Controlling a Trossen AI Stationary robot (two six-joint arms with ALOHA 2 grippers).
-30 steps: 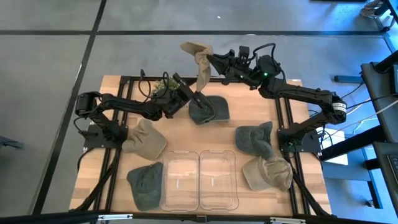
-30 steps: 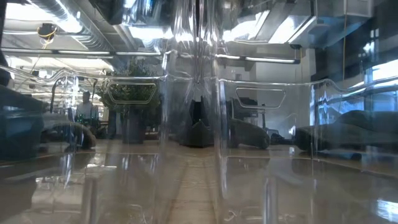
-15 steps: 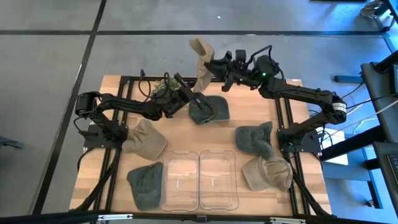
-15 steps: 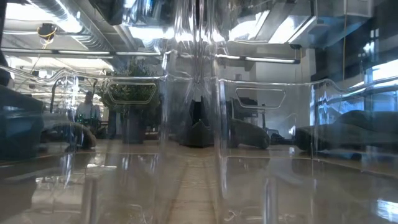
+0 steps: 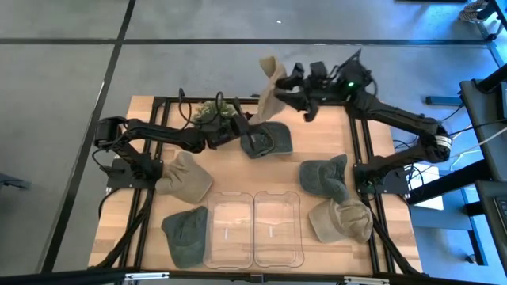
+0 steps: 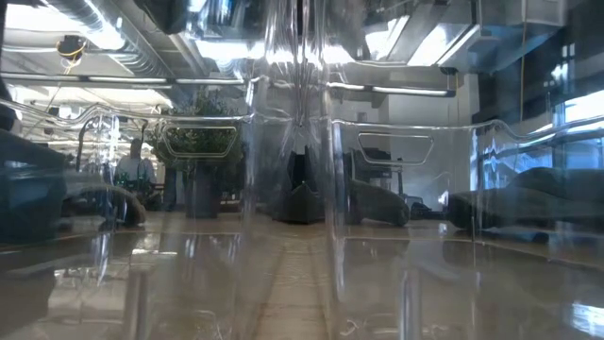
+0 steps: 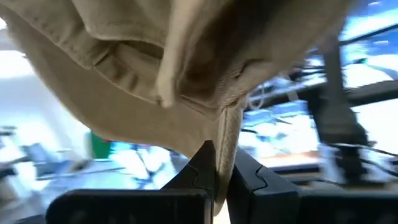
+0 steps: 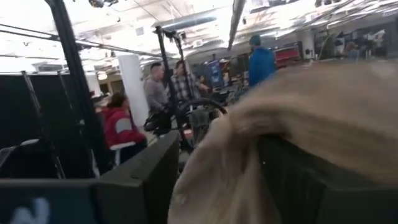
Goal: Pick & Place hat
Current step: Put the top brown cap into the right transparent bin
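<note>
A tan hat (image 5: 268,89) hangs in the air over the table's far edge, between my two grippers. My left gripper (image 5: 252,124) is shut on its lower end; in the left wrist view the hat (image 7: 143,74) fills the picture beyond the shut fingers (image 7: 214,169). My right gripper (image 5: 293,91) stands open beside the hat's upper end, and its wrist view shows tan cloth (image 8: 292,118) between its spread fingers. A dark green hat (image 5: 265,141) lies flat on the table just below. My left gripper pinches a narrow edge strip of the tan hat (image 7: 226,134) between its two fingers. It comes about level from the table's left. The hat stands up from the hold, clear of the table. My right gripper has tan cloth (image 8: 211,174) between its spread fingers; whether it touches, I cannot tell.
Other hats lie on the table: tan (image 5: 186,176) and green (image 5: 186,232) on the left, grey-green (image 5: 325,177) and tan (image 5: 342,220) on the right. Two clear bins (image 5: 253,229) stand at the near edge and fill the low view (image 6: 302,189). People show in the room behind (image 8: 158,93).
My right gripper has moved toward the table's right edge and turned, and its fingers stand wider apart. The tan hat's upper end has swung right with it. Its lower end has stayed at my left gripper, which has turned in place.
</note>
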